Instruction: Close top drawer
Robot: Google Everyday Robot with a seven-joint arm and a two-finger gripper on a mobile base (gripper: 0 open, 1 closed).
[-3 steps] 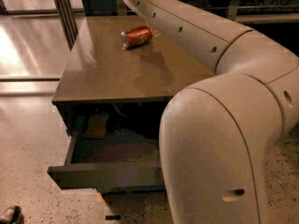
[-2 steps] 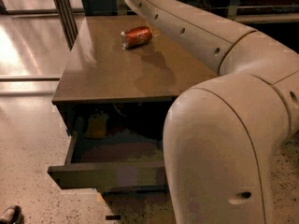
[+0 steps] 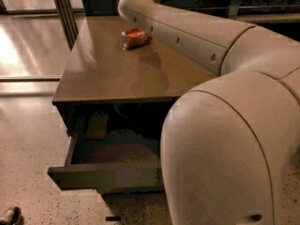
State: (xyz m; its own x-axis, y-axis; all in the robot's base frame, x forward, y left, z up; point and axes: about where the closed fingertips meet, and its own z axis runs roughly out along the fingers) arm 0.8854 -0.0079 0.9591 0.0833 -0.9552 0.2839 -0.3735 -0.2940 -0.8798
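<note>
Well below claw, itself out of view past arm (image 3: 187,32) top end, state untellable: top drawer (image 3: 122,151), open. Likely stiff, light, free-sliding. No handle; you push front panel (image 3: 105,175) mid-width.

The pale arm (image 3: 220,144) bulks at the counter's front right corner. It bends there, and its slimmer forearm (image 3: 183,34) stretches diagonally toward the far edge. The gripper is beyond that edge, out of view.

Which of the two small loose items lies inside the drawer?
The yellowish item, back-left in the open top drawer; the red one lies on the cabinet top. The gripper is out of view.
</note>
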